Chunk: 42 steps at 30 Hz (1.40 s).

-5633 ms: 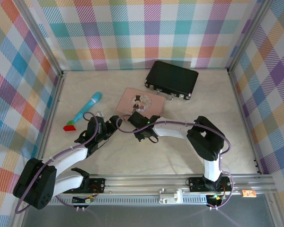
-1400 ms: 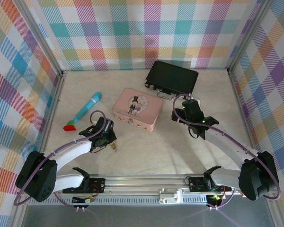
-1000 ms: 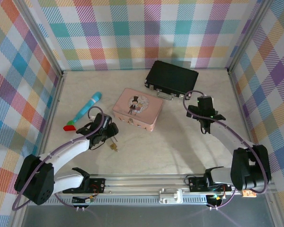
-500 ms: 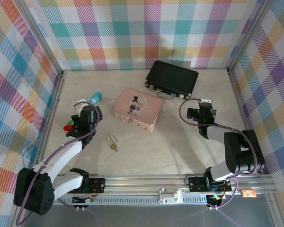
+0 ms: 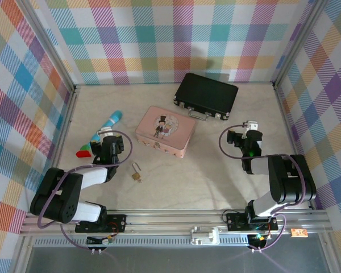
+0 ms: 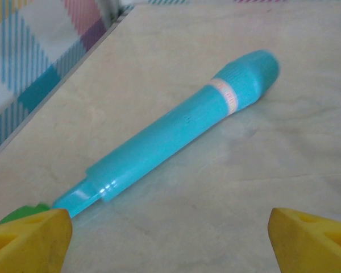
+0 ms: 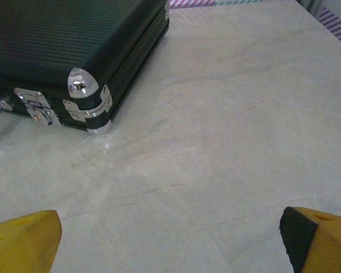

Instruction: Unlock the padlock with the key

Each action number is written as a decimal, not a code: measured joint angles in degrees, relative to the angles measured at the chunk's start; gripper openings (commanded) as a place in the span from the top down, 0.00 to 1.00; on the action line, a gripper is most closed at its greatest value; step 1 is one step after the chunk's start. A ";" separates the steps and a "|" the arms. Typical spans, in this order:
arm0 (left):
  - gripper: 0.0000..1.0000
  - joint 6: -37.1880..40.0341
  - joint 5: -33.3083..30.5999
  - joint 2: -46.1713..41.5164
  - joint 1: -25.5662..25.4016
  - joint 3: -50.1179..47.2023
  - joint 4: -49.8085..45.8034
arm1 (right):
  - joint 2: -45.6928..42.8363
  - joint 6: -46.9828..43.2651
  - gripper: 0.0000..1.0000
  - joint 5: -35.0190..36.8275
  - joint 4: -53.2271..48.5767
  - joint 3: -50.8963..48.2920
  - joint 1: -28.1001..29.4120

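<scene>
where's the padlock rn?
Top view: the padlock lies loose on the table, left of centre, just nearer the arm bases than the pink tin and not touching it.

1. A black case [image 5: 207, 95] with silver corners is laid at the back of the pale table [image 5: 204, 176].
2. A pink tin [image 5: 165, 131] is set near the middle.
3. A long blue stick [image 5: 111, 121] is laid slanted on the left.
4. A small red and green thing [image 5: 83, 151] is seen by its near end.

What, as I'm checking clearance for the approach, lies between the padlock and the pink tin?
Nothing: in the top view, bare tabletop separates the padlock from the pink tin.
</scene>
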 measured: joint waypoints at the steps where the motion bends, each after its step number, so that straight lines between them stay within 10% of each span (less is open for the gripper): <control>1: 0.11 0.44 1.49 0.81 0.48 -0.94 3.17 | 0.02 -0.02 0.01 -0.20 0.00 -0.13 0.00; 7: 0.10 2.10 9.46 11.41 3.10 -4.20 18.69 | 0.02 -0.02 0.01 -0.74 1.81 -0.24 0.00; 42: 0.00 1.31 18.21 11.56 6.69 1.77 13.42 | 0.02 -0.04 0.01 -1.88 1.99 -0.26 0.00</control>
